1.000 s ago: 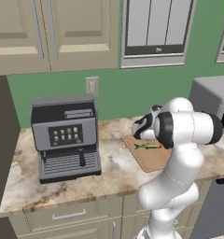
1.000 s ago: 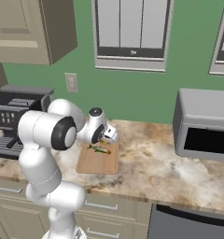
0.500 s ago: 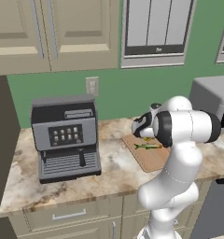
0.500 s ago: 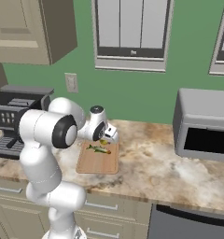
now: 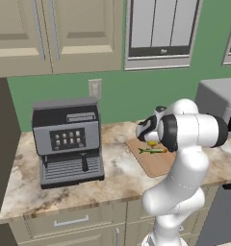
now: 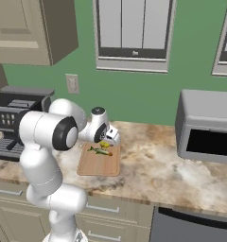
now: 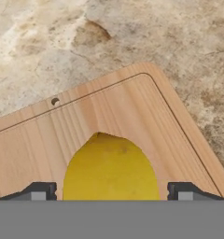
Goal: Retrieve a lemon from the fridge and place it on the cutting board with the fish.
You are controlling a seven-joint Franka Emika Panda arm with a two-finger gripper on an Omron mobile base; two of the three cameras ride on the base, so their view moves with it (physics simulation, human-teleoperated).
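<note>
Pincer [image 7: 111, 193] low over the cutting board [image 7: 146, 116], its 2 tips spread apart on either side of the lemon [image 7: 111, 170] with a gap at each side. On the marble counter [image 6: 153, 170] the board carries the fish [image 6: 100, 151], with the lemon just behind it.

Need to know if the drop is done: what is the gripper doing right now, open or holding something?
Gripper: open, fingertips clear of the lemon, which sits between them on the cutting board.
</note>
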